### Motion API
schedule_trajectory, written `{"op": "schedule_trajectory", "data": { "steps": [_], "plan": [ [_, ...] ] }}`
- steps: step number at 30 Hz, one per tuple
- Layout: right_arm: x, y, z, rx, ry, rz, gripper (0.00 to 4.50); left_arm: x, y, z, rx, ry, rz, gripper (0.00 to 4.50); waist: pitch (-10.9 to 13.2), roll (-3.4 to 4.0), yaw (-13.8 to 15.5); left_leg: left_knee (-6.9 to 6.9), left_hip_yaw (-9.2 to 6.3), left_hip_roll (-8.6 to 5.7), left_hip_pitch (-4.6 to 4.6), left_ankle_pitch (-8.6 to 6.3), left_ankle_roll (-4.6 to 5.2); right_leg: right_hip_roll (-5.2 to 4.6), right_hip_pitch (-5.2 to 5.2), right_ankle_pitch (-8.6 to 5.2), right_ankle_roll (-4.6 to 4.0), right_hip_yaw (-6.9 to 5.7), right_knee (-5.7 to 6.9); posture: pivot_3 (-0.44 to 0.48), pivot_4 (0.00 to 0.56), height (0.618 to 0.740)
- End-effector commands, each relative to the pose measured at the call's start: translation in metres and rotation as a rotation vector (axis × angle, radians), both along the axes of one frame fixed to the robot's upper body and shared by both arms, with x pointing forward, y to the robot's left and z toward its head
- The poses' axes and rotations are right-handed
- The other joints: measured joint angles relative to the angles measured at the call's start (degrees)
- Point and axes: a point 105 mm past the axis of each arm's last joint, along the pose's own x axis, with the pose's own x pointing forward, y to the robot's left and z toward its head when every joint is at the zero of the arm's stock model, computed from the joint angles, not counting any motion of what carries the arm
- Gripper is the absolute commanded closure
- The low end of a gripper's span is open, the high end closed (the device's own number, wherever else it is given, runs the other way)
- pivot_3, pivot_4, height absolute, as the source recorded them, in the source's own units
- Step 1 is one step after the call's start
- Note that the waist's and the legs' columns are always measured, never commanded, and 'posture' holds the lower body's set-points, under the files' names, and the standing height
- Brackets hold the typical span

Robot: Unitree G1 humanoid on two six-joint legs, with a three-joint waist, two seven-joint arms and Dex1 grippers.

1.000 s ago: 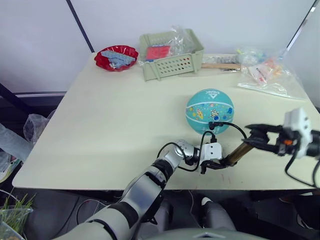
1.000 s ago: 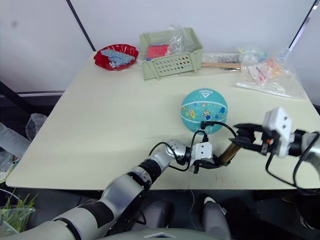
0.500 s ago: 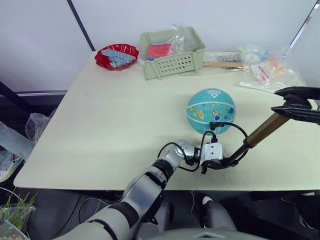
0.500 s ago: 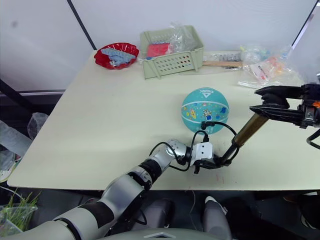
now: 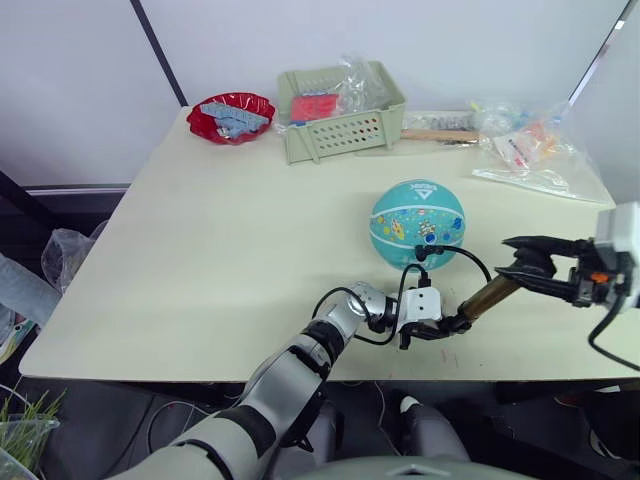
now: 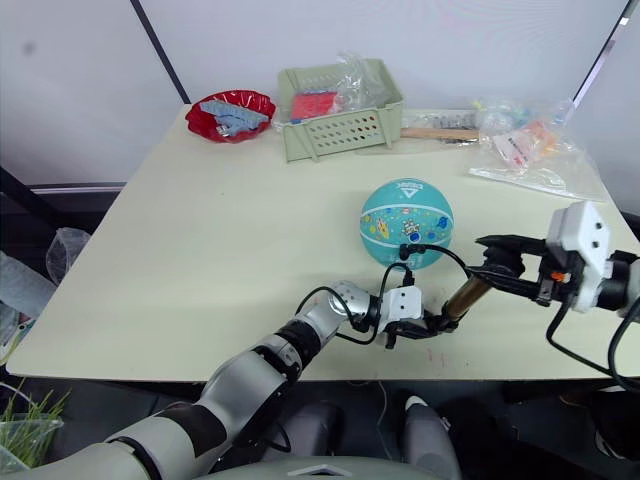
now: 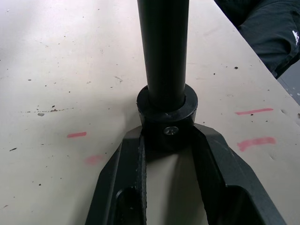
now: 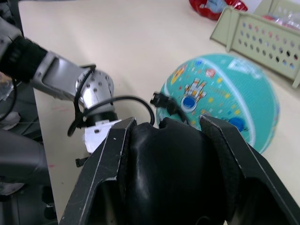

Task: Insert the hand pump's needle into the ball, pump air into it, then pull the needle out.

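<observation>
Left eye view: pumping phase, judging by the setup. The ball (image 5: pixel 417 223) sits on the bench (image 5: pixel 200 240) toward its near right part, with the needle (image 5: pixel 424 252) and its black fitting seated in the ball's near side and the thin hose looping down to the hand pump (image 5: pixel 478 303). Left gripper (image 5: pixel 441 327) is at the near edge, clamped on the pump's black base cap; left wrist view shows both fingers (image 7: pixel 123 164) hugging that cap, pinning it to the bench so the body has something to react against. Right gripper (image 5: pixel 528 268) is closed around the pump's black handle end, up and off toward the right edge, so the pump runs tilted from base to handle; right wrist view has the handle wedged between the fingers (image 8: pixel 110 154) with the ball just beyond. Ball lies just past the left gripper, toward the far edge, not touched by either gripper, tethered only by the hose. Green basket (image 5: pixel 340 108) and red bowl (image 5: pixel 232 115) at the far edge, side by side.
</observation>
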Motion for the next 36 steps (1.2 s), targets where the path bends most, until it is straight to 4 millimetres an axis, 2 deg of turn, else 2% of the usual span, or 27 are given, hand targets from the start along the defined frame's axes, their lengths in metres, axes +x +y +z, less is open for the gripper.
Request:
{"op": "schedule_trajectory", "data": {
  "steps": [1,4,7,10,14,26,31,32,33,36],
  "plan": [
    [-0.002,-0.001,-0.032,-0.046,0.082,-0.010,2.87,-0.014,0.017,-0.029,0.122,0.072,-0.019,3.52,0.00,-0.01,0.02,0.00,0.00,0.00,0.00,0.00,0.00,0.00,0.00,0.00,0.00,0.00,0.00,0.000,0.150,0.740],
    [-0.003,0.000,-0.036,-0.051,0.082,0.000,2.87,-0.014,0.016,-0.029,0.121,0.071,-0.020,3.52,0.00,0.00,0.02,0.00,0.00,-0.01,-0.01,0.00,0.00,-0.01,0.00,0.00,-0.01,0.00,0.00,0.000,0.150,0.740],
    [-0.002,0.001,-0.030,-0.031,0.062,0.008,2.87,-0.014,0.015,-0.028,0.120,0.071,-0.021,3.52,0.02,0.03,0.05,0.00,-0.01,-0.02,-0.03,0.00,0.00,-0.01,-0.01,0.01,-0.01,0.00,0.00,0.000,0.150,0.740],
    [0.000,0.002,0.010,0.024,-0.031,0.039,2.87,-0.015,0.016,-0.029,0.127,0.073,-0.031,3.52,0.12,0.15,0.05,0.00,-0.02,-0.03,-0.05,0.00,0.00,-0.01,-0.02,0.01,-0.02,-0.01,0.00,0.000,0.150,0.740],
    [-0.003,0.002,0.049,0.049,-0.087,0.069,2.87,-0.014,0.017,-0.029,0.128,0.074,-0.027,3.52,0.35,0.51,0.14,0.00,0.00,-0.06,-0.14,0.00,0.01,-0.06,-0.09,0.01,-0.02,0.01,0.00,0.000,0.150,0.740],
    [-0.012,-0.011,0.118,0.095,-0.191,0.046,2.87,-0.016,0.017,-0.031,0.131,0.079,-0.028,3.52,0.44,0.64,0.14,-0.03,0.00,-0.06,-0.24,-0.01,0.01,-0.09,-0.18,0.01,-0.03,-0.01,-0.01,0.000,0.150,0.740],
    [-0.012,-0.011,0.128,0.126,-0.211,0.045,2.87,-0.016,0.018,-0.031,0.133,0.078,-0.026,3.52,0.44,0.64,0.12,-0.03,0.01,-0.06,-0.24,-0.01,0.01,-0.10,-0.18,0.01,-0.03,0.00,-0.01,0.000,0.150,0.740],
    [-0.012,-0.010,0.125,0.123,-0.198,0.050,2.87,-0.016,0.018,-0.031,0.132,0.078,-0.026,3.52,0.44,0.64,0.12,-0.03,0.02,-0.06,-0.24,-0.01,0.02,-0.11,-0.18,0.01,-0.02,0.01,-0.01,0.000,0.150,0.740],
    [-0.011,-0.008,0.117,0.112,-0.174,0.055,2.87,-0.016,0.018,-0.031,0.132,0.078,-0.026,3.52,0.44,0.64,0.12,-0.03,0.02,-0.06,-0.23,-0.01,0.02,-0.11,-0.18,0.01,-0.02,0.01,-0.01,0.000,0.150,0.740],
    [-0.006,-0.004,0.067,-0.013,-0.022,0.048,2.87,-0.016,0.017,-0.032,0.133,0.080,-0.026,3.52,0.39,0.60,0.13,-0.03,0.00,-0.04,-0.21,-0.01,0.02,-0.09,-0.17,0.01,-0.03,-0.01,-0.01,0.000,0.150,0.740]
  ]
}}
